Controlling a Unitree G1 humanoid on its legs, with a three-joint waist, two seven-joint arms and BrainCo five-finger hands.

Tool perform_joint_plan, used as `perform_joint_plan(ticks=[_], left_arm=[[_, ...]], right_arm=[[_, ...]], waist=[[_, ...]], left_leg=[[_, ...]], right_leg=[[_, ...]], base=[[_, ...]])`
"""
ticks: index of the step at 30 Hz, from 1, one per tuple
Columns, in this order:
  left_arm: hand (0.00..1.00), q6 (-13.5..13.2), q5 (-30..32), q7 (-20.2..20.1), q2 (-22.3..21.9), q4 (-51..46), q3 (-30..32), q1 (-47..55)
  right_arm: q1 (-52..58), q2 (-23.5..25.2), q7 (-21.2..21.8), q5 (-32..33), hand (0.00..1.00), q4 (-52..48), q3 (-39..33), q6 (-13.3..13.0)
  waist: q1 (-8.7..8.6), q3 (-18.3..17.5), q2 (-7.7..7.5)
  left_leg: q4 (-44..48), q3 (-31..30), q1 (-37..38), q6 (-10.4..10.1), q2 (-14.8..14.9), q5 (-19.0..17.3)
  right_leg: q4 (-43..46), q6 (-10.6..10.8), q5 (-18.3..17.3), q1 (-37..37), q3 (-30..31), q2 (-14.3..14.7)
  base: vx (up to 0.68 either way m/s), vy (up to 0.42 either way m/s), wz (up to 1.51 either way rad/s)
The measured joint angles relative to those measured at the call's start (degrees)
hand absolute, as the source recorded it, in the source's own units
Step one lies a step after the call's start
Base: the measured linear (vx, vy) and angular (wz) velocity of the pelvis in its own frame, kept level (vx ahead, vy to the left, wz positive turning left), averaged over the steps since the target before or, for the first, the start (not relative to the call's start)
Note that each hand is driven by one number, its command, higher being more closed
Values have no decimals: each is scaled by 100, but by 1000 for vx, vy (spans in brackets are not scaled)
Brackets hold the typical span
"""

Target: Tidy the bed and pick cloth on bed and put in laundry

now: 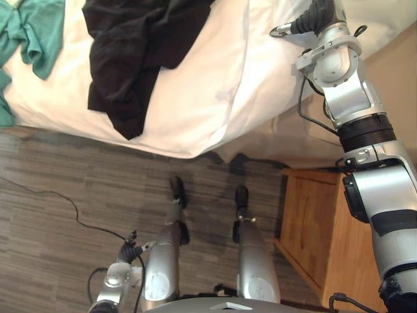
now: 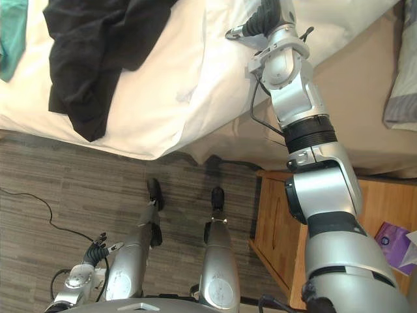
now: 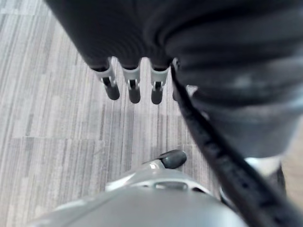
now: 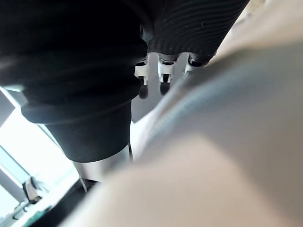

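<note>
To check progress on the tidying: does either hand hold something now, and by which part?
The left hand hangs open above the floor, holding nothing. The right hand is at the white duvet, open and holding nothing.

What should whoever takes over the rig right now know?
Left hand: open, empty, low over the floor.
Right hand: open, empty, reached over the bed, to the right of the black cloth.
Black cloth and teal cloth: both lie on the bed, neither hand touching them.
Done: nothing yet.
Left: pick up both cloths, put them in the laundry, straighten the bed.
</note>
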Motion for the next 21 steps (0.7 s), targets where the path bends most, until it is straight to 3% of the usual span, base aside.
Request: perform_joint_plan(ticks=[8,13,18,21], left_arm=[[0,-2,3,-22,-33,-67,66,-126],[0,-6,15,-89,-81,-161,65,-178],[0,-4,13,-138,-214,-295,69,-183],[0,50,19,-137,-428,-228,67,-184]], right_arm=[[-49,-431,480,351,100,8,755,-231],[138,-423,753,318,100,127,901,-232],[1706,62,490,344,100,-946,-419,-233],[3056,757,184,405,100,-1640,-1634,-236]], waist=[[-73,68,19],[-53,63,9],[-92,-7,-100],[-197,-155,-183]], left_leg=[[3,716,-28,37,84,-27],[2,949,392,66,75,-57],[2,951,771,72,55,-128],[1,811,1049,84,49,-129]], right_leg=[[353,29,-167,-216,-2,-113],[459,29,-334,165,-39,-188],[388,38,-419,588,-73,-209],[146,40,-420,1041,-183,-204]], base=[[10,-17,3],[74,-26,5],[104,-35,2],[105,-40,11]])
